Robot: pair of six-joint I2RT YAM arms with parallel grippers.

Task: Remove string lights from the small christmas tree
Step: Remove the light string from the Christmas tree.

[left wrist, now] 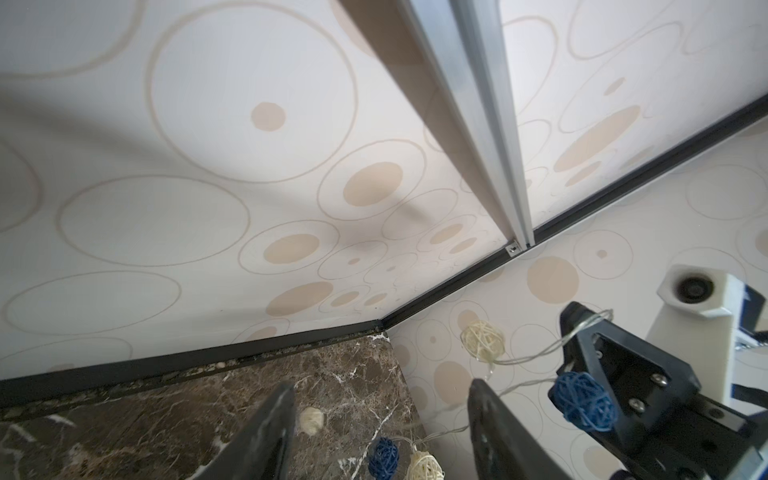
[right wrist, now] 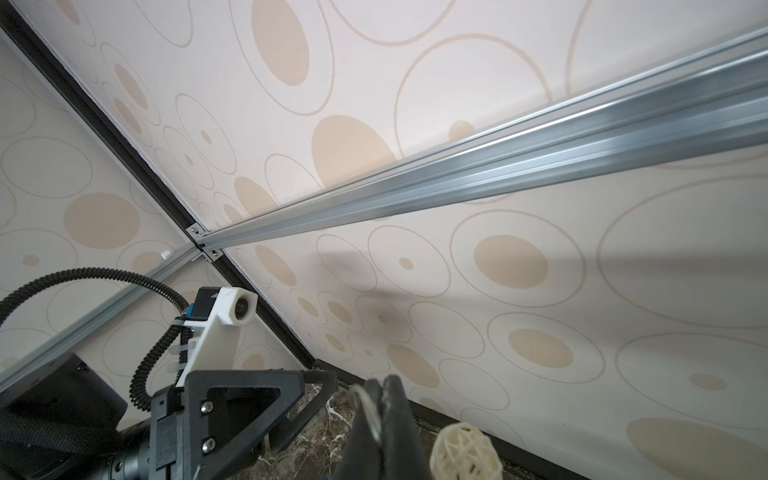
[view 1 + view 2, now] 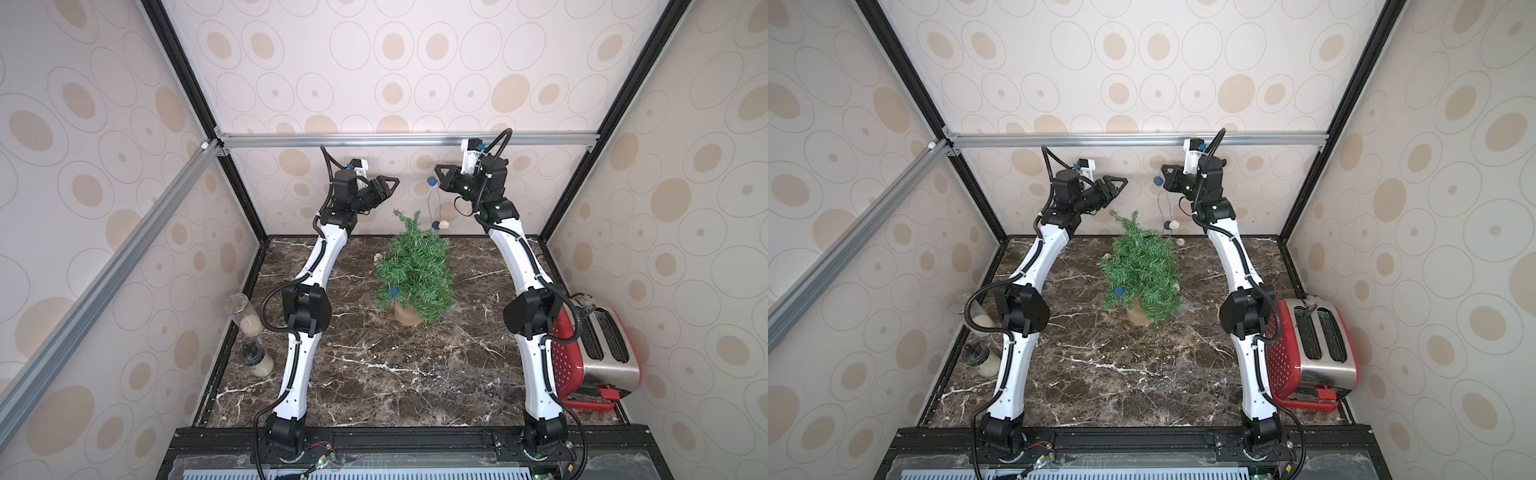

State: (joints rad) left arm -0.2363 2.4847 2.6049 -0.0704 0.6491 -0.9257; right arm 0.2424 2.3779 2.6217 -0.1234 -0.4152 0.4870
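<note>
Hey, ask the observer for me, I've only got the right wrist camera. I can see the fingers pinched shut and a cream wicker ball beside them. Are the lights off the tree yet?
Observer: Not yet. In both top views the string lights hang from the right gripper down to the small christmas tree.
Operator: Any balls in the branches?
Observer: Yes, a dark blue ball sits low in the branches, just above the pot.
Operator: Is the left gripper holding anything?
Observer: No. In the left wrist view the left gripper is open and empty.
</note>
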